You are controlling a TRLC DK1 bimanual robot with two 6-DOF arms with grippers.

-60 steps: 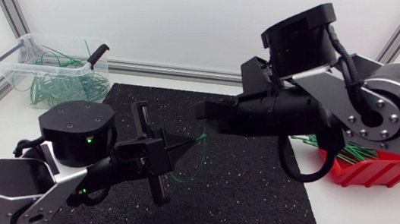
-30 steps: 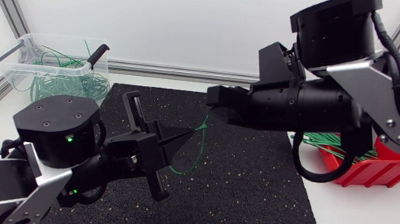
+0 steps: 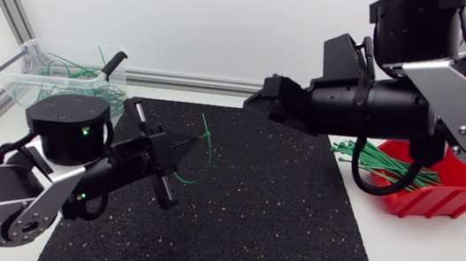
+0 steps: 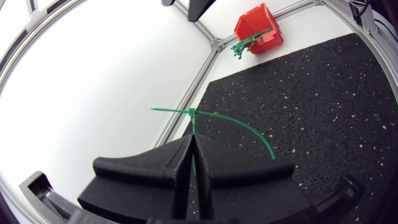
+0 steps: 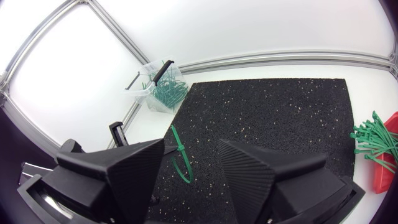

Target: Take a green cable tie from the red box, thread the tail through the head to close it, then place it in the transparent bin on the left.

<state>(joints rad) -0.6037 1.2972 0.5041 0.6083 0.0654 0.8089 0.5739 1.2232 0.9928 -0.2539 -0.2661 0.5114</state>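
Note:
My left gripper (image 3: 188,146) is shut on a green cable tie (image 3: 204,156) closed into a loop, which hangs over the black mat. In the left wrist view the looped tie (image 4: 249,128) sticks out ahead of the pressed-together fingertips of the left gripper (image 4: 193,142). My right gripper (image 3: 258,103) hovers open to the right of the tie, apart from it. From the right wrist, the right gripper (image 5: 193,163) has wide-apart fingers with the tie (image 5: 180,157) farther off, seen through the gap. The red box (image 3: 444,190) holds green ties at the right. The transparent bin (image 3: 63,79) stands at the back left.
A black mat (image 3: 275,225) covers the table's middle. A bundle of green ties (image 3: 381,159) pokes out over the red box's left rim. The transparent bin holds several looped ties and has a black-handled latch (image 3: 114,63). A metal frame runs along the table's back edge.
The right gripper has opened and let go of the tie, rising a little. The left arm has carried the looped tie leftward.

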